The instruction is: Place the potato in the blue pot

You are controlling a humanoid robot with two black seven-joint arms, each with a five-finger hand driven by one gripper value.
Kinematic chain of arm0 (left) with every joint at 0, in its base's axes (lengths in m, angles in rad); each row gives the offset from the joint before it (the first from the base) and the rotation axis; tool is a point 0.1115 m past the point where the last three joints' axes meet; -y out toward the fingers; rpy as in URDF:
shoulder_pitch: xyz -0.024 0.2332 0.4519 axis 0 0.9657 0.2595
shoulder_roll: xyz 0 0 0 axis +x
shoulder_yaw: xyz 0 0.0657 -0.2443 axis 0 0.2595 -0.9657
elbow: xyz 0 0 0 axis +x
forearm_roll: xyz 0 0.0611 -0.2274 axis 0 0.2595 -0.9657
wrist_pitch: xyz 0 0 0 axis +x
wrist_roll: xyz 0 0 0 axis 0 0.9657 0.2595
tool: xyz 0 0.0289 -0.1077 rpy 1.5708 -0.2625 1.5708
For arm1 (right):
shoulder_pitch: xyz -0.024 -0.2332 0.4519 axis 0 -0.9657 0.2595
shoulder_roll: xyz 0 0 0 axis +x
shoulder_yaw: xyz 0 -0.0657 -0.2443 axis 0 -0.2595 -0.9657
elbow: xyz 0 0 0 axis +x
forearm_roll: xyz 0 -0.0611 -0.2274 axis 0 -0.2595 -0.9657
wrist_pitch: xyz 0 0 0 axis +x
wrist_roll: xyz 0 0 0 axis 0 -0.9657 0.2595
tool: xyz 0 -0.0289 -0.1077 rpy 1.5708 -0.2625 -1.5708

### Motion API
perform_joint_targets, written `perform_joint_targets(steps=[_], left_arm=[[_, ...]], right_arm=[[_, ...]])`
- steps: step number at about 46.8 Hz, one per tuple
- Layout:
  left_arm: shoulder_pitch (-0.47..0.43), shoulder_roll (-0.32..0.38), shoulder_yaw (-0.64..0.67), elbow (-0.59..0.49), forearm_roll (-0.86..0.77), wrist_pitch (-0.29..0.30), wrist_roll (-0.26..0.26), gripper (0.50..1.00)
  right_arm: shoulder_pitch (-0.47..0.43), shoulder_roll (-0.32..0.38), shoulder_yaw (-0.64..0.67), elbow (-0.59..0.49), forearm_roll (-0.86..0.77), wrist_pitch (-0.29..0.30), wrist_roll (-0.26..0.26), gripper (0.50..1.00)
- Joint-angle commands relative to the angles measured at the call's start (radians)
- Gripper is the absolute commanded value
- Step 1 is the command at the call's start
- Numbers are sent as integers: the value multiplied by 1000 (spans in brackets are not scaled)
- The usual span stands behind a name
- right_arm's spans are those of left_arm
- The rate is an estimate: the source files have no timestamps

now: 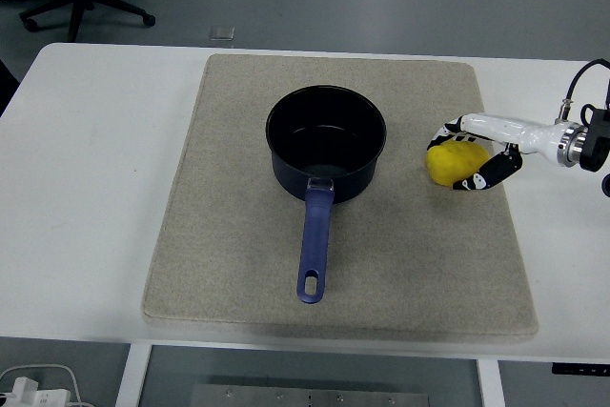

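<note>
Gripping the potato, the right hand has its fingers wrapped around it on the mat. Grasping looks done; next comes lifting and carrying it leftward over the blue pot, just beyond the fingertips.

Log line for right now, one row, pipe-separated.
right hand: shut on potato | potato: on mat, right of blue pot | pot: empty, handle toward near edge | left hand: not in view

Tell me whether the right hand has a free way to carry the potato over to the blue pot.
Probably yes. The right hand is wrapped around the potato, and only bare mat lies between it and the open, uncovered blue pot.
</note>
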Motion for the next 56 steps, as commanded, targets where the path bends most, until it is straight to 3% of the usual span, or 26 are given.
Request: perform_joint_targets(steps=[1,9,23,33,39,56], left_arm=[[0,0,1,0,0,1,0,994],[0,0,1,0,0,1,0,994],[0,0,-1,0,0,1,0,994],[0,0,1,0,0,-1,0,994],[0,0,-1,0,0,-1,0,994],[0,0,1,0,1,-1,0,994]], right_arm=[[4,-7,7,0,1,5,0,500],[62,-32,9,-1,4,11,3,500],[226,-92,9,0,97,87,21,500],[304,-89,10,0,105,124,21,500],[309,-63,10,0,117,118,18,500],[311,112,10,-8,172,101,8,500]])
